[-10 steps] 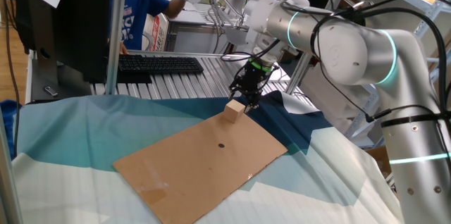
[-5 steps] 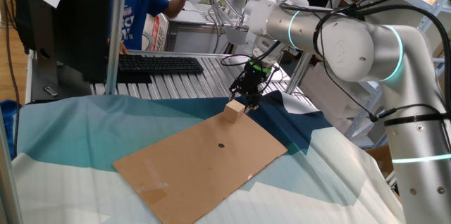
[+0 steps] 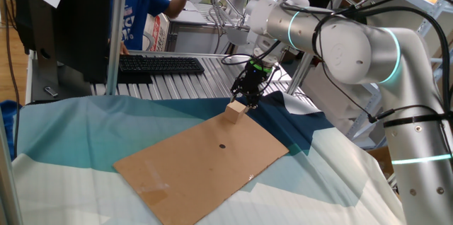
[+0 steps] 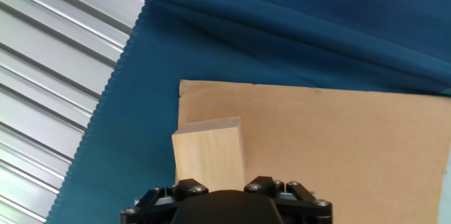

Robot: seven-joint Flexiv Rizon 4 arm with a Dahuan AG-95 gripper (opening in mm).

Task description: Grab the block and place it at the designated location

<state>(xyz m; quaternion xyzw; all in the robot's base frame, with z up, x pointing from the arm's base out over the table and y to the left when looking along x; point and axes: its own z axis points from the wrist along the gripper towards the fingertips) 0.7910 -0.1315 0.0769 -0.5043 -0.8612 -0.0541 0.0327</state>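
Block [image 3: 235,112], pale wood, roughly cubic, one item: it stands at the far corner of the cardboard sheet [image 3: 205,158], close to the sheet's edges, and appears to rest on it. In the hand view the block [image 4: 209,152] shows a plain light face with faint grain, its left side nearly in line with the left edge of the cardboard sheet [image 4: 338,146] and its lower part hidden behind the gripper's black housing. Gripper [image 3: 249,97], black, two-fingered, one item: it hangs directly over the far side of the block and points down. Its tips are dark against the dark cloth, so the fixed view does not settle whether they touch the wood. In the hand view the two screw-studded fingers of the gripper [image 4: 225,206] show along the bottom edge, one on each side of the black housing. The fingers themselves are in sight and spread apart. Robot arm [image 3: 354,41], silver-grey with glowing teal rings at the joints, reaches in from the right. The cardboard sheet is brown, lies flat and askew, and carries a small dark mark [image 3: 221,146] near its middle. Dark blue cloth [image 3: 297,122] lies under the sheet's far corner, and pale teal cloth [image 3: 85,133] covers the rest of the table. Ribbed aluminium surface [image 3: 191,83] runs behind the cloths and bears a black keyboard [image 3: 159,64]. A person in a blue shirt [image 3: 141,6] is partly visible at the back left.
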